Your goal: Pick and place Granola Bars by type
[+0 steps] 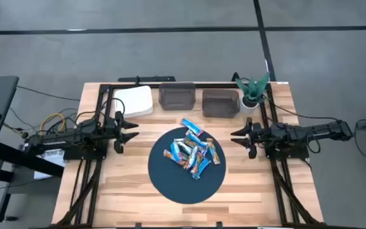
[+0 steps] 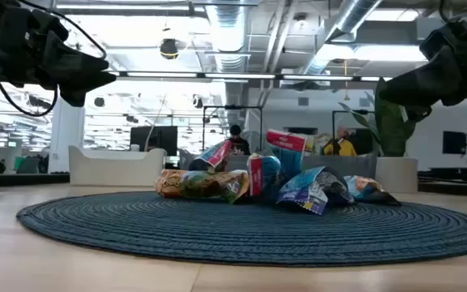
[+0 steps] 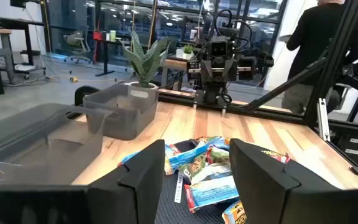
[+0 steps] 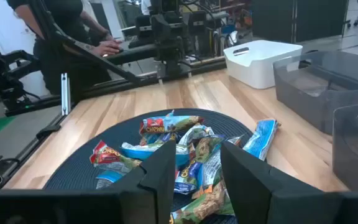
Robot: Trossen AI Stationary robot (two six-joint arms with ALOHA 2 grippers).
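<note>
1. Looking down on a wooden table (image 1: 119,184), I see a round dark blue woven mat (image 1: 170,184) at its middle, with a heap of Granola Bars (image 1: 194,151) piled on the mat's far half.
2. The wrappers are shiny: bright blue with red, white and blue, and orange-brown. They overlap in 1 loose pile; 1 blue bar (image 1: 192,129) lies at the pile's far edge, toward the bins.
3. Along the table's far edge stand 3 containers: a white bin (image 1: 134,100), then 2 grey see-through bins (image 1: 176,97) and (image 1: 221,103). As far as the high view shows, all 3 hold no bars.
4. A small potted plant (image 1: 254,90) stands at the far right corner.
5. The left gripper (image 1: 132,128) hangs off the mat's left side, clear of the pile. Its fingers stand apart and hold nothing.
6. The right gripper (image 1: 237,137) hangs off the mat's right side, also clear of the pile. Its fingers are parted, with a gap between them, and empty.
7. A person in dark clothing (image 3: 319,43) stands beyond the table.
8. My reading of progress: sorting has not begun. No bar has reached a bin, and every bar remains to be picked up and placed by type.
</note>
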